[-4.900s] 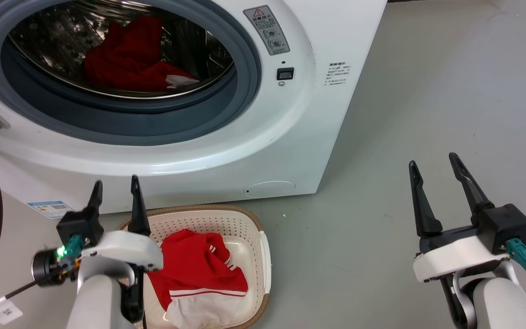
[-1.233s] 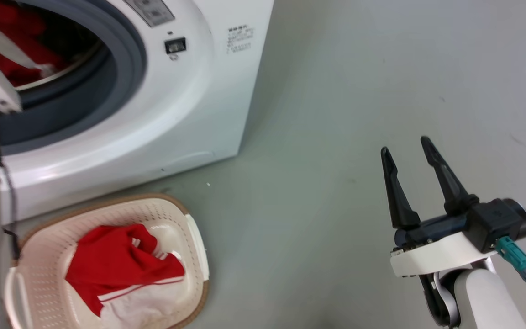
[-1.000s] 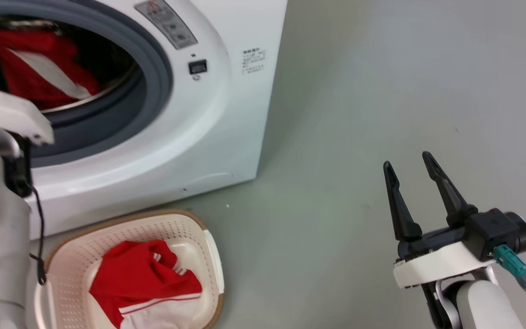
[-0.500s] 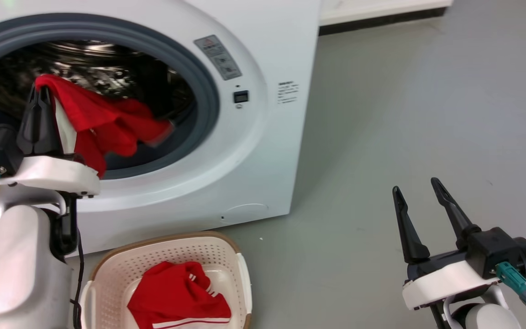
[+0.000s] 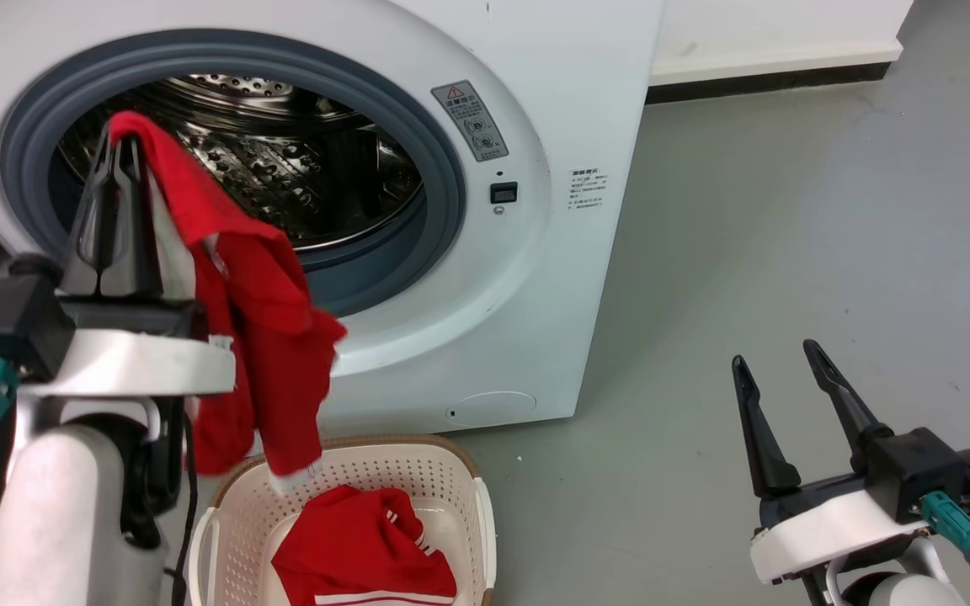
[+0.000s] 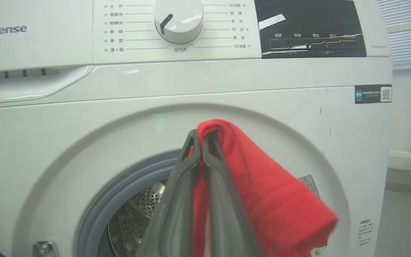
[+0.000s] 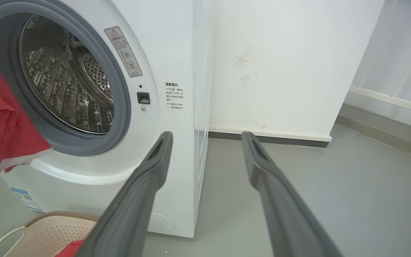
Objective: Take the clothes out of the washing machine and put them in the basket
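The left gripper, at 9 o'clock, is pointing up, pinching a red garment above the basket; the right gripper, at 4 o'clock, is hovering spread over the floor.

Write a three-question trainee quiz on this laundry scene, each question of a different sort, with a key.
1. True or false: the left gripper is shut on the hanging red garment, which is outside the washing machine.
2. What lies in the basket? A: nothing. B: a striped red garment. C: a blue towel.
3. Fill in: the right gripper has its jaws ____ and holds nothing.

Key: 1 true; 2 B; 3 open.
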